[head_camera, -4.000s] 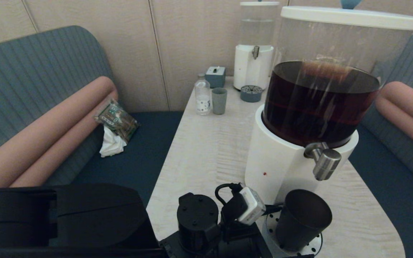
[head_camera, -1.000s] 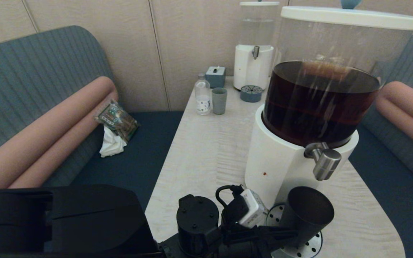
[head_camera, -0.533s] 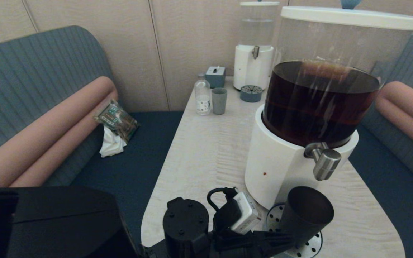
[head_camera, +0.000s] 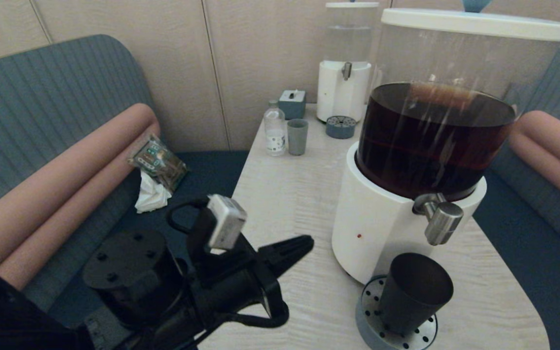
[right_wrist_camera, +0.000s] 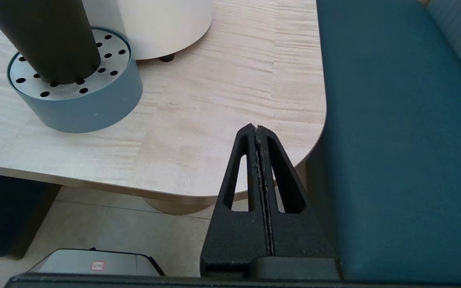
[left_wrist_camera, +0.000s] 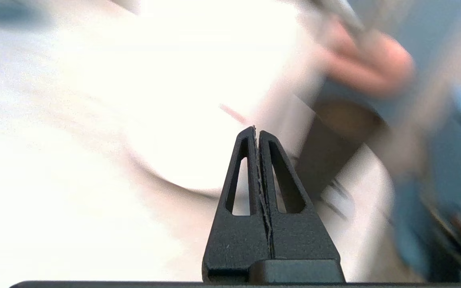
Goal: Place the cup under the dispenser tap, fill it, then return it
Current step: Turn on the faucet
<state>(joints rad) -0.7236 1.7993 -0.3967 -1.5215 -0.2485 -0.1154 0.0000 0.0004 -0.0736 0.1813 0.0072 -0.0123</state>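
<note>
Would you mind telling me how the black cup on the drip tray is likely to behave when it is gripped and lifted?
The black cup looks rigid and probably light, since its inside shows no liquid. Its matte taper may slip downward through a loose grip. Narrow-based on the perforated drip tray, it could tip if nudged.

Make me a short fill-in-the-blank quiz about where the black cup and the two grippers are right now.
1. The cup stands on the perforated ____ tray.
2. The dispenser tap hangs directly ____ the cup.
3. The left gripper is shut and holds ____.
4. The right gripper is ____.

Missing words: drip; above; nothing; shut
</note>
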